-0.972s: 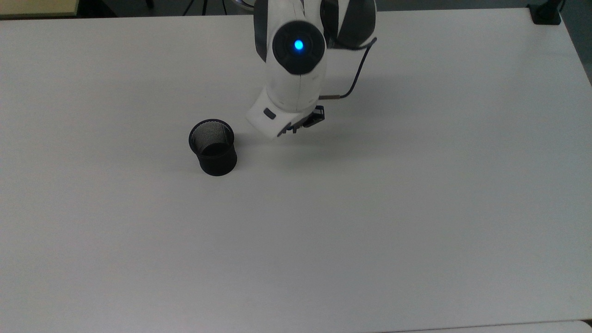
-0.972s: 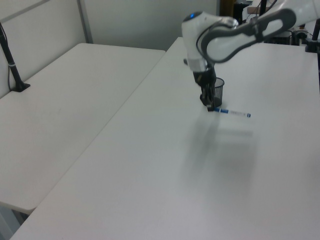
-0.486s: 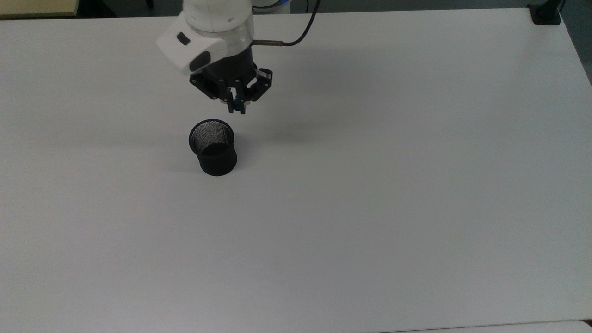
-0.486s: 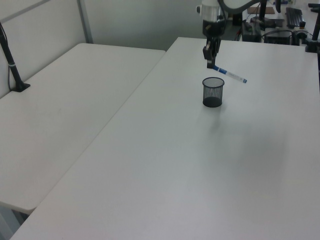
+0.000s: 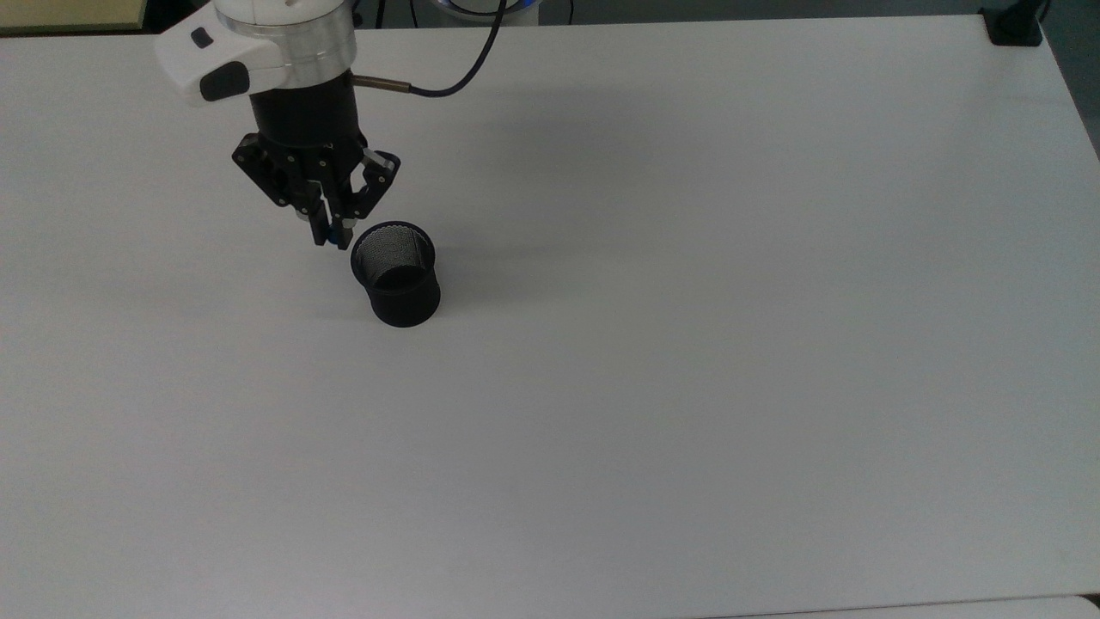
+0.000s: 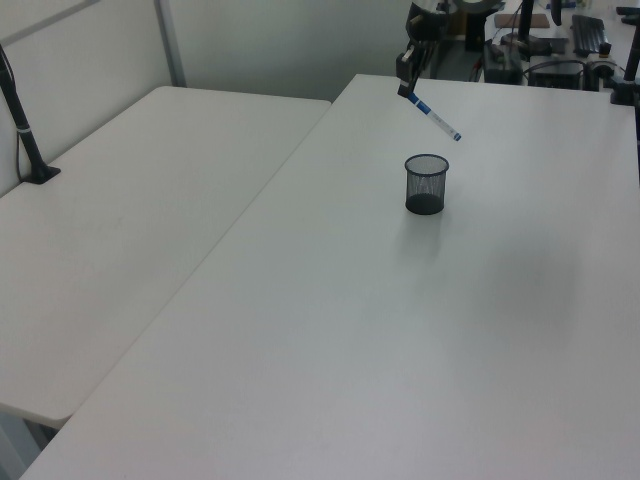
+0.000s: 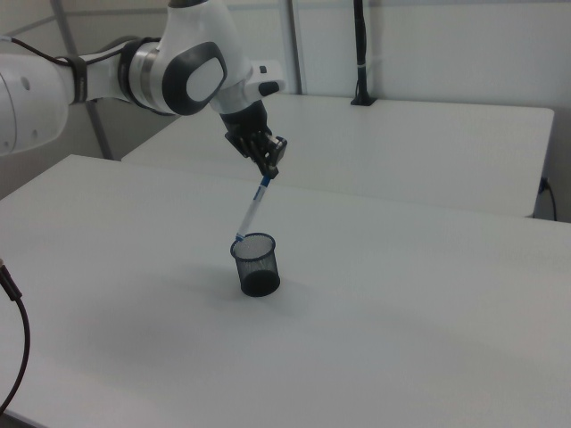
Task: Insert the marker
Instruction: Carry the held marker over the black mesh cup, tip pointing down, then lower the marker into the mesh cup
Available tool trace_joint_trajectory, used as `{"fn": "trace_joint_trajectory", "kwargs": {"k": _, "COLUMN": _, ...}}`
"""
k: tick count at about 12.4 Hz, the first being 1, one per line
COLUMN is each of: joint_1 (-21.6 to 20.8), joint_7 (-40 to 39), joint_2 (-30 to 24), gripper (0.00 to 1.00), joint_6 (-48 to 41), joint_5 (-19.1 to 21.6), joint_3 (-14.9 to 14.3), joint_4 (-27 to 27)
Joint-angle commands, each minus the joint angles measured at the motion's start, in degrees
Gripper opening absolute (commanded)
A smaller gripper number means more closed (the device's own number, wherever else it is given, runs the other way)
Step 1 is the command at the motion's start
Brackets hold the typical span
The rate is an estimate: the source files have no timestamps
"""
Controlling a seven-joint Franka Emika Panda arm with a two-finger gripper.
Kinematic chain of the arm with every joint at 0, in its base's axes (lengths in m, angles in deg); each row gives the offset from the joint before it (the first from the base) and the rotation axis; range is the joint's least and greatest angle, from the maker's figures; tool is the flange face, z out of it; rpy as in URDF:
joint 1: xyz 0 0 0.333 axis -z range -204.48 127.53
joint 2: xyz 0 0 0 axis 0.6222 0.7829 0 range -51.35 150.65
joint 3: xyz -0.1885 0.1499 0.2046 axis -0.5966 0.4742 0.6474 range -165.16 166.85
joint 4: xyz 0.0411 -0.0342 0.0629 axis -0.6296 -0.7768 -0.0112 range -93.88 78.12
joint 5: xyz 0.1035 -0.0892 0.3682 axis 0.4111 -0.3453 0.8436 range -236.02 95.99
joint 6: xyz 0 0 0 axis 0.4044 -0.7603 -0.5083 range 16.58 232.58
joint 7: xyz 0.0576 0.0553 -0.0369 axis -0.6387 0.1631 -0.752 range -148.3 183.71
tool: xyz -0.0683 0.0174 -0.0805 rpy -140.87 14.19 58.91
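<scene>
My gripper (image 5: 333, 235) hangs above the white table (image 5: 687, 361), just to the top view's left of the black mesh cup (image 5: 396, 273), and is shut on the marker (image 5: 330, 244) at its blue-capped end. In the right view the gripper (image 7: 271, 171) holds the marker (image 7: 252, 211) tilted, its lower end close to the rim of the cup (image 7: 256, 265). In the left view the marker (image 6: 435, 115) slants down from the gripper (image 6: 405, 88) above the upright cup (image 6: 426, 184).
A black clamp (image 5: 1014, 26) sits on the table's far right corner in the top view. The arm's cable (image 5: 464, 69) loops behind the wrist. A second table (image 6: 130, 210) with a black post (image 6: 25, 130) stands alongside.
The gripper took the marker off the table, lifted it and carried it to the top view's left past the cup. The marker now hangs more steeply. The cup has not moved.
</scene>
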Motion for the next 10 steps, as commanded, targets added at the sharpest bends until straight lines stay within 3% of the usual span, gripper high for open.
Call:
{"fn": "trace_joint_trajectory", "kwargs": {"k": 1, "joint_1": 0.6, "joint_7": 2.0, "joint_2": 2.2, "gripper": 0.0, "joint_6": 6.7, "joint_5": -1.7, "joint_3": 0.1, "joint_4": -1.1}}
{"fn": "trace_joint_trajectory", "kwargs": {"k": 3, "joint_1": 0.2, "joint_7": 5.6, "joint_2": 3.6, "gripper": 0.01, "joint_6": 9.1, "joint_5": -4.4, "joint_3": 0.2, "joint_4": -1.3}}
{"fn": "trace_joint_trajectory", "kwargs": {"k": 10, "joint_1": -3.6, "joint_7": 9.0, "joint_2": 5.0, "gripper": 0.01, "joint_6": 9.1, "joint_5": -5.5, "joint_3": 0.4, "joint_4": -3.8}}
